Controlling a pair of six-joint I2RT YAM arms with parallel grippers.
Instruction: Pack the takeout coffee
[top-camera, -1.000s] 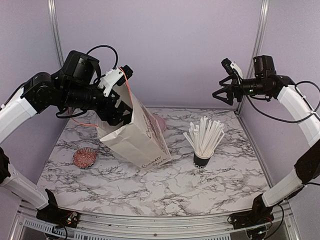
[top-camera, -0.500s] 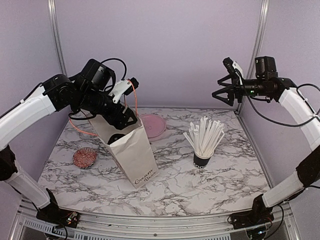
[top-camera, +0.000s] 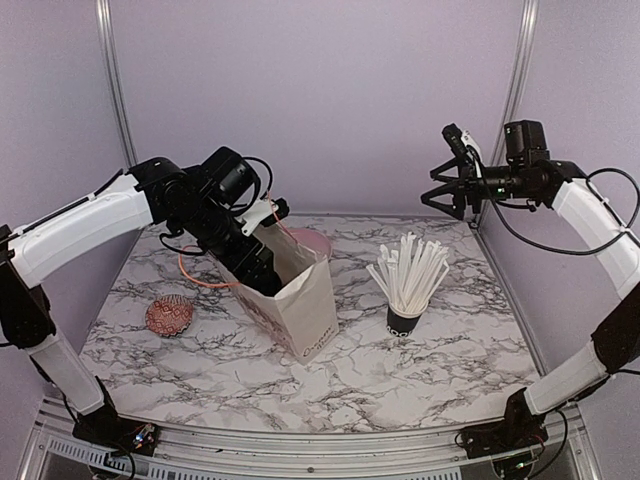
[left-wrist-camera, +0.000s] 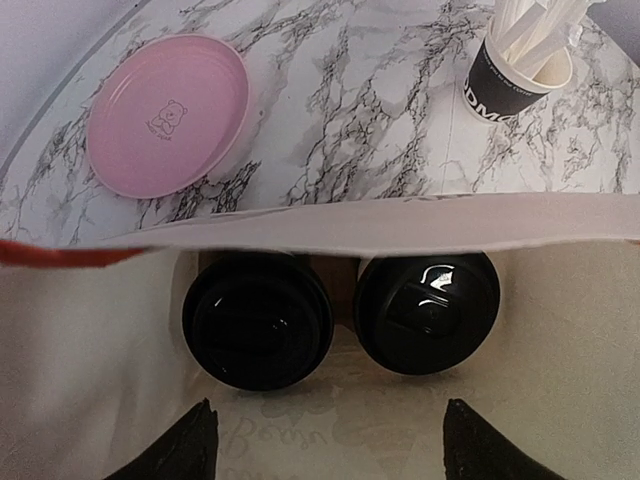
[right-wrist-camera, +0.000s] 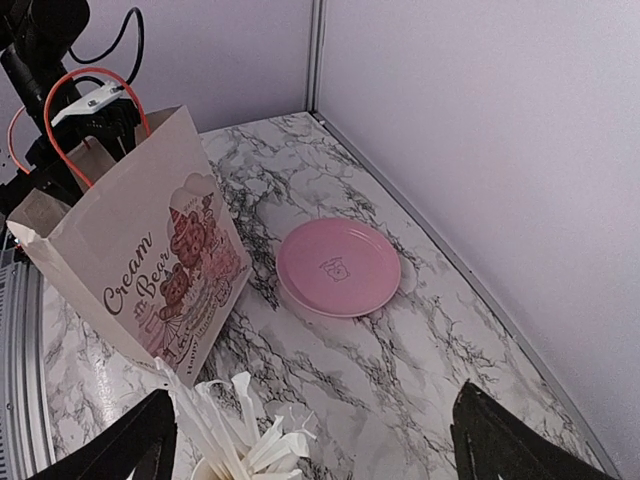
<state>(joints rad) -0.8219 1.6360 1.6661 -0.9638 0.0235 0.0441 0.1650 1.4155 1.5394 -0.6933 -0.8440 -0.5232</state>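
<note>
Two takeout coffee cups stand side by side inside the white paper bag (top-camera: 305, 305); only their round black lids (left-wrist-camera: 258, 320) (left-wrist-camera: 427, 312) show. The bag leans toward the front of the marble table and bears a bear print and the words "Cream Bear" (right-wrist-camera: 140, 255). My left gripper (left-wrist-camera: 330, 445) hangs open in the bag's mouth, above the lids and apart from them, with nothing between its fingers. In the top view it sits at the front left of the bag's opening. My right gripper (top-camera: 450, 190) is open and empty, high at the back right.
A black cup bristling with white straws (top-camera: 405, 318) stands right of the bag. Behind the bag lies a pink plate (right-wrist-camera: 338, 267). A reddish round patterned thing (top-camera: 168, 315) rests at the left. The bag's orange-red handle (top-camera: 200, 272) droops toward the left. Purple walls enclose the table.
The bag was tilted and lifted; it is still tilted now, slightly further right. My left arm came down with its gripper at the bag's mouth. The right arm barely moved.
</note>
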